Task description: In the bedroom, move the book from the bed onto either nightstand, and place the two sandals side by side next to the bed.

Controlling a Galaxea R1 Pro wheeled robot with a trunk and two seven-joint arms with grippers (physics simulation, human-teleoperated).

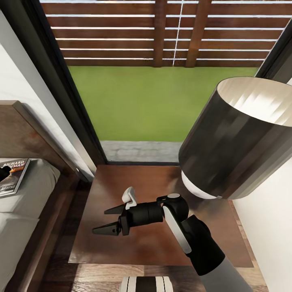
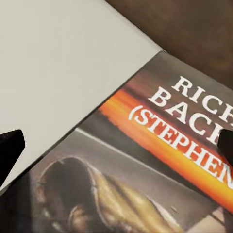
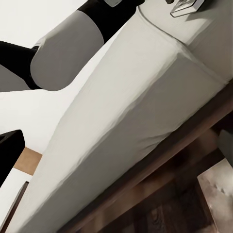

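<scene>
Left fingers [image 2: 12, 148] spread just above the book [image 2: 160, 160] on the bed [image 2: 53, 63].

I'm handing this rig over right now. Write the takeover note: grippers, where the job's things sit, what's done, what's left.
Right gripper: open, empty, above the nightstand, left of the lamp.
Left gripper: fingers spread over the book, not closed on it.
Book: lying on the bed, near the headboard corner.
Sandals: location not established from these pictures.
Done: nothing placed so far.
Left: grasp the book, set it on the nightstand; then find both sandals and put them side by side beside the bed.
</scene>
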